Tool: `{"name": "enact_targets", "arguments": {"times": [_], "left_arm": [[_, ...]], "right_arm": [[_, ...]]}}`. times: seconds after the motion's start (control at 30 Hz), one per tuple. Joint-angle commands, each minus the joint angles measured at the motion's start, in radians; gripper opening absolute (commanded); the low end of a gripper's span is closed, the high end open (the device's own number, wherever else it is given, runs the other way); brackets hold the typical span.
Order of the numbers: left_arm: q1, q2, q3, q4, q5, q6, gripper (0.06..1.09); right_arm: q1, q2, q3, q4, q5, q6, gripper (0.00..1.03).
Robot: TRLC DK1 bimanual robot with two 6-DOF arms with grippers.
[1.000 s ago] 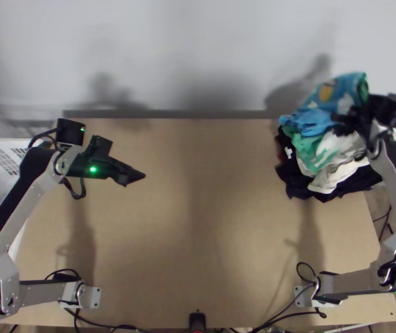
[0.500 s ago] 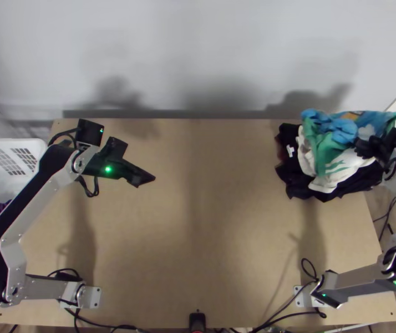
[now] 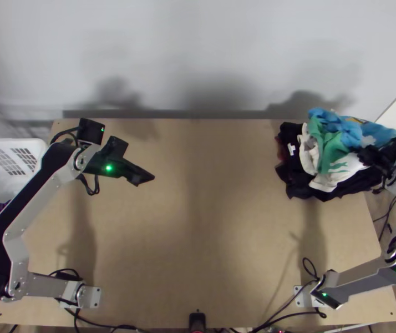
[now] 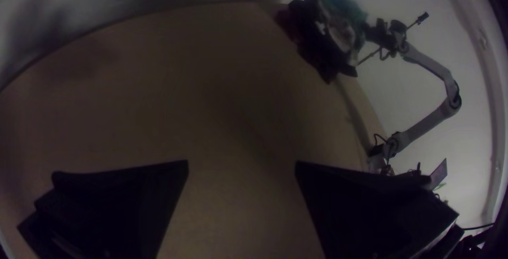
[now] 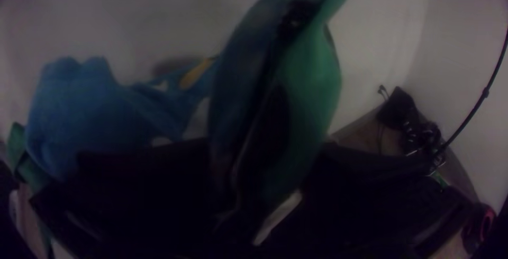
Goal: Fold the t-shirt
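While the left gripper (image 3: 150, 178) hangs over the far left of the wooden surface (image 3: 203, 238), its jaws well apart, the right gripper (image 3: 365, 155) is at the blue-and-green t-shirt (image 3: 329, 133). I cannot tell whether its jaws are clamped on the cloth. The t-shirt lies bunched on dark clothes (image 3: 295, 183) at the surface's far right.

Left hand (image 3: 147, 178) and right hand (image 3: 366, 156), fingers spread apart.
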Motion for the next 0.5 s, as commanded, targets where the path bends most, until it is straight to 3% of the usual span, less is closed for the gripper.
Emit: {"name": "enact_targets", "arguments": {"times": [0.0, 0.37, 0.47], "left_arm": [[0.004, 0.020, 0.032, 0.001, 0.001, 0.004, 1.04], [0.006, 0.032, 0.061, -0.001, 0.002, -0.005, 1.04], [0.006, 0.029, 0.061, -0.001, 0.002, -0.010, 1.04]], "right_arm": [[-0.007, -0.094, 0.003, -0.137, -0.048, -0.045, 0.99], [-0.229, -0.372, 0.016, -0.421, -0.086, -0.252, 0.99], [-0.255, -0.396, 0.091, -0.463, -0.094, -0.259, 0.98]]}}
